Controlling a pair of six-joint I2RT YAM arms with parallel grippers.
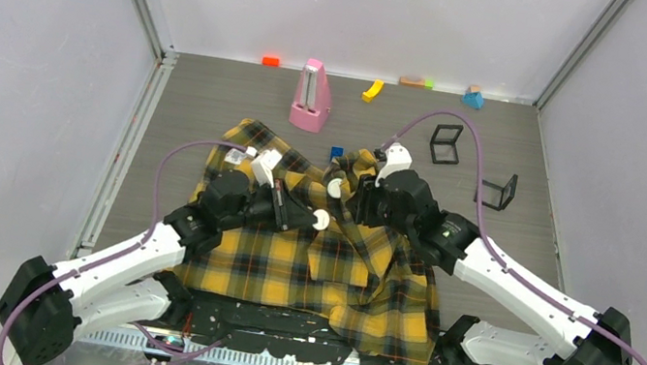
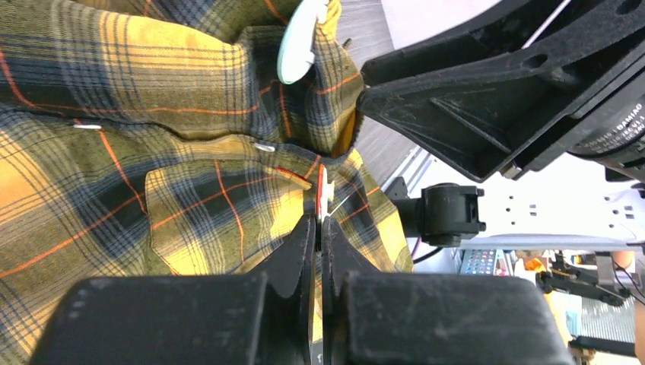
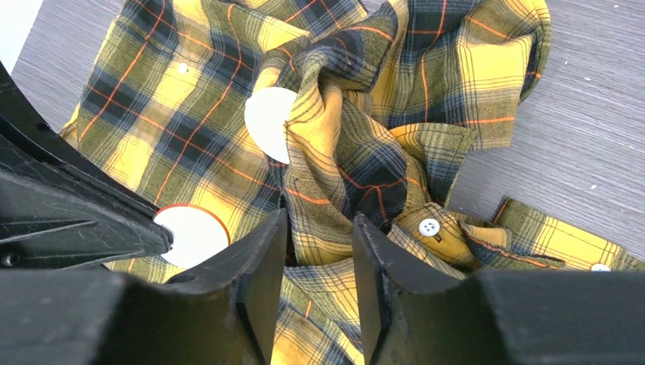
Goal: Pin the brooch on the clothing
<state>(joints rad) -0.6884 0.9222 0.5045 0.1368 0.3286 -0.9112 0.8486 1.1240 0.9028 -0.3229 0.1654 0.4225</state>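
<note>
Beside the chest pocket [image 2: 205,220] of the clothing [image 2: 114,99], the left gripper [image 2: 319,228] is clamped tight on the brooch [image 2: 322,190]. From the left wrist the brooch is a thin disc seen edge-on, white with a red-orange rim. It stands out of the fingertips just over the plaid, close to the pocket's edge. Farther from the pocket, a second pale disc [image 2: 298,38] sits half hidden under a bunched fold of the shirt.

Across that fold from the pocket, the right gripper [image 3: 319,222] has its jaws apart astride a raised ridge of cloth. The cloth fills the gap, and I cannot tell whether the fingers pinch it. From the right wrist the brooch shows as a round white face with an orange rim, just beside this gripper on the pocket side. A white button [image 3: 430,226] lies just beside the gripper on the other side.

White print on the right arm's black housing [image 2: 601,114] is too small to read.
</note>
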